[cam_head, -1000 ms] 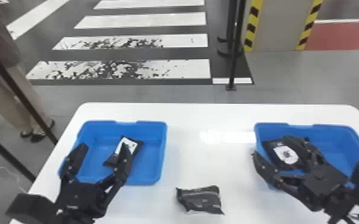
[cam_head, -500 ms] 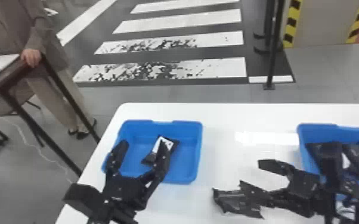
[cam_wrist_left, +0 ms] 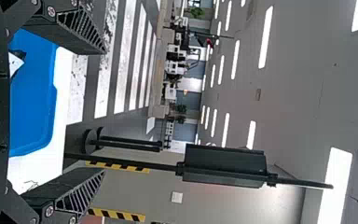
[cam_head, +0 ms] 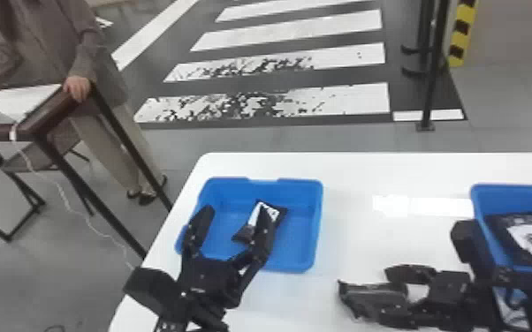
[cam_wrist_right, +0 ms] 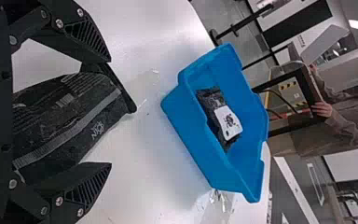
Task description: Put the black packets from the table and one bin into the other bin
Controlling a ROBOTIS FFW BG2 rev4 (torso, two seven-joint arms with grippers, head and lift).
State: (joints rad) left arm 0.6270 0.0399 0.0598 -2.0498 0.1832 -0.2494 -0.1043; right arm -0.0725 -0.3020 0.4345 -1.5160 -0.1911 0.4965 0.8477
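a: what was the jaw state?

b: the right gripper (cam_wrist_right: 109, 112) had its jaws spread, one each side of the table packet (cam_wrist_right: 60, 121). in the head view, at its ten o'clock, the left gripper (cam_head: 236, 209) had spread jaws beside the binned packet (cam_head: 245, 232) in the left bin (cam_head: 311, 220). the right bin (cam_head: 481, 212) sat at two o'clock.

a: step in hand?

b: table pick-up, presumably. the next move required closing the right jaws.

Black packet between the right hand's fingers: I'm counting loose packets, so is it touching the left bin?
Apart. The right wrist view shows white table between the black packet and the left bin.
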